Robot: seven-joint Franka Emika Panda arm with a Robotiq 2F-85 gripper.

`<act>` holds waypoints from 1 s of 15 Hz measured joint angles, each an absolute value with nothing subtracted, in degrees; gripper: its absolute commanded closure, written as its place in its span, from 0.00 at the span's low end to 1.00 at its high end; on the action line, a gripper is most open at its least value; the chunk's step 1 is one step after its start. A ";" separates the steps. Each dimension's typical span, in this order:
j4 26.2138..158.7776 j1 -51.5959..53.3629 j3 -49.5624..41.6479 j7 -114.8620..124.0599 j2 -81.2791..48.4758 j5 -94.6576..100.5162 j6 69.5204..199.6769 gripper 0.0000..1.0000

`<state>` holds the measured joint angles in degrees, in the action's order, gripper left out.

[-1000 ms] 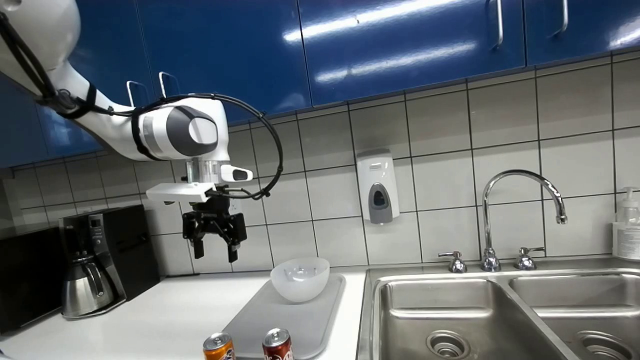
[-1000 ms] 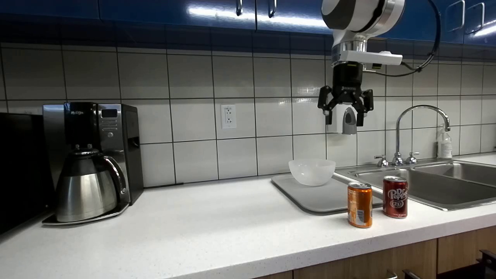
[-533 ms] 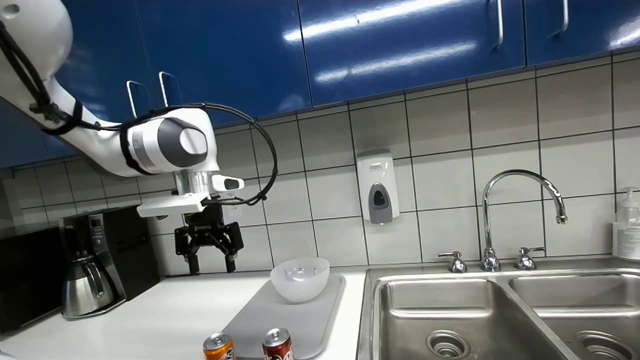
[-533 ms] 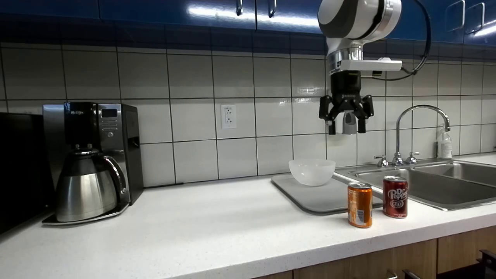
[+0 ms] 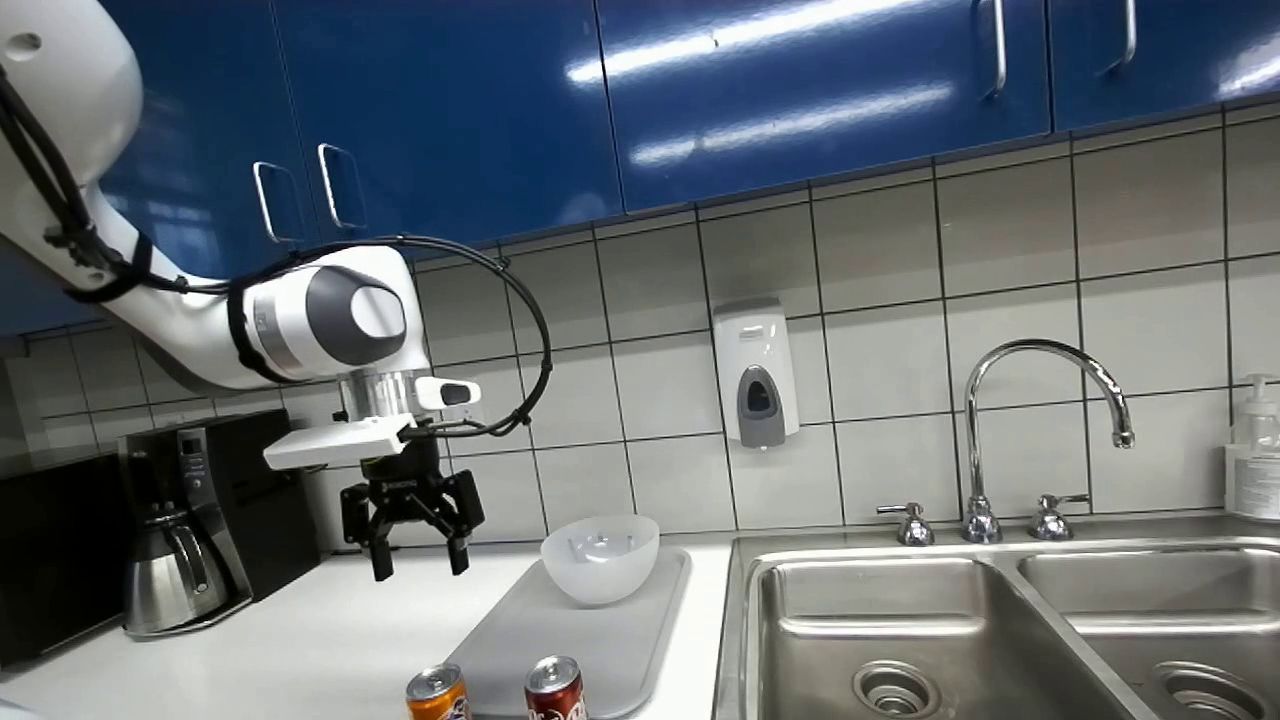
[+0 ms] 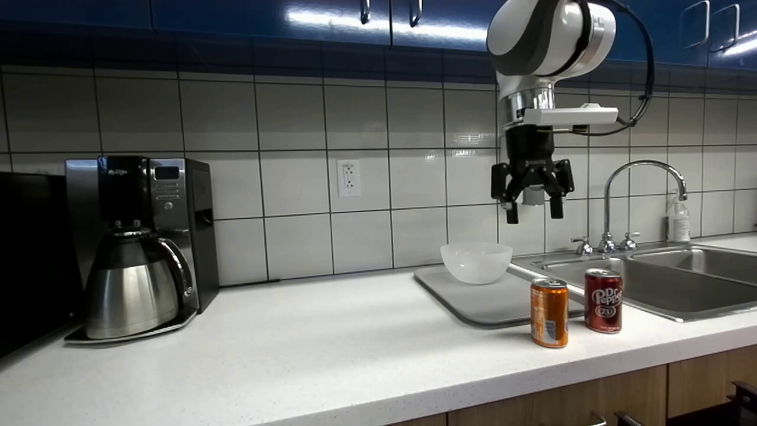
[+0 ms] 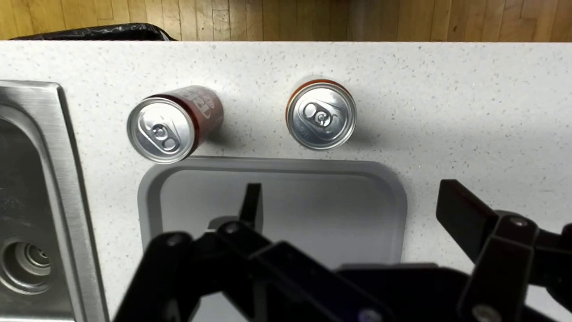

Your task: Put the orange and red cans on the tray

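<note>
One orange can (image 6: 549, 313), upright on the white counter (image 6: 331, 337), left of one red can (image 6: 603, 303), also upright, with a gap between. Both just outside the near edge of the grey tray (image 5: 590, 650), with the orange one slightly nearer the front of the counter. On the tray's far end, a frosted bowl (image 6: 476, 264). In the air above the counter, well apart from the cans, the gripper (image 6: 534, 212), pointing down from the white arm (image 5: 285, 320), with fingers (image 7: 464, 219) wide apart; in the wrist view, one against the tray, the other against the counter. Right of the tray, a steel sink (image 5: 870, 605) with a curved tap (image 5: 974, 440) at its far side. At the left, a coffee maker (image 6: 171, 219) with a metal jug (image 6: 133, 299). On the far wall, a soap dispenser (image 5: 755, 345); above, blue cupboards (image 5: 450, 110).
</note>
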<state>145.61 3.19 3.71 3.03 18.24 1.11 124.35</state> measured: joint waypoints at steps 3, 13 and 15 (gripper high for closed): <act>146.96 3.19 3.71 3.03 17.53 1.11 126.46 0.00; 148.29 3.19 3.71 2.89 11.98 1.82 132.72 0.00; 148.44 3.19 3.77 2.70 10.86 2.47 133.32 0.00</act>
